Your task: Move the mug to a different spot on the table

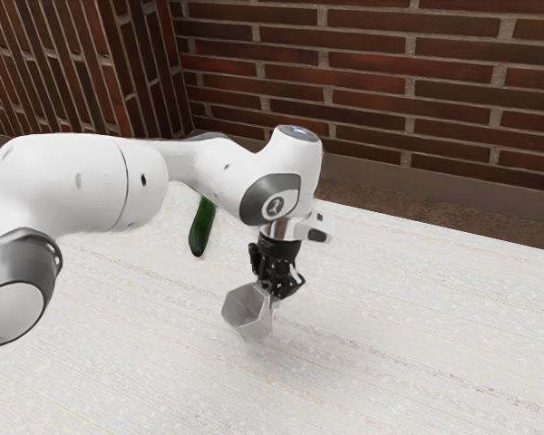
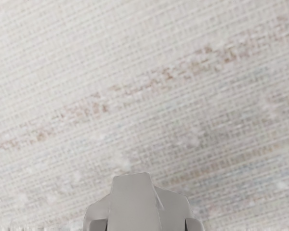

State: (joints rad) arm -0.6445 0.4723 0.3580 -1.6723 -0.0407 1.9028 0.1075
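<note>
Stood clear of the cucumber (image 1: 202, 227) behind the arm (image 1: 118, 186); held the mug (image 1: 247, 315) tilted, low over the table (image 1: 417, 344), pincer (image 1: 274, 288) clamped on its rim. Likely called for slow carrying toward the exterior view's right, levelling before release.

The arm (image 1: 118, 186) reaches in from the exterior view's left — pincer (image 1: 274, 290) pointing down, clamped on the mug (image 1: 247, 315).

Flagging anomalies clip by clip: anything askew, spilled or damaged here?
The mug is tilted, not upright, gripped at one side by the end effector. No spill or damage shows on the table.
</note>
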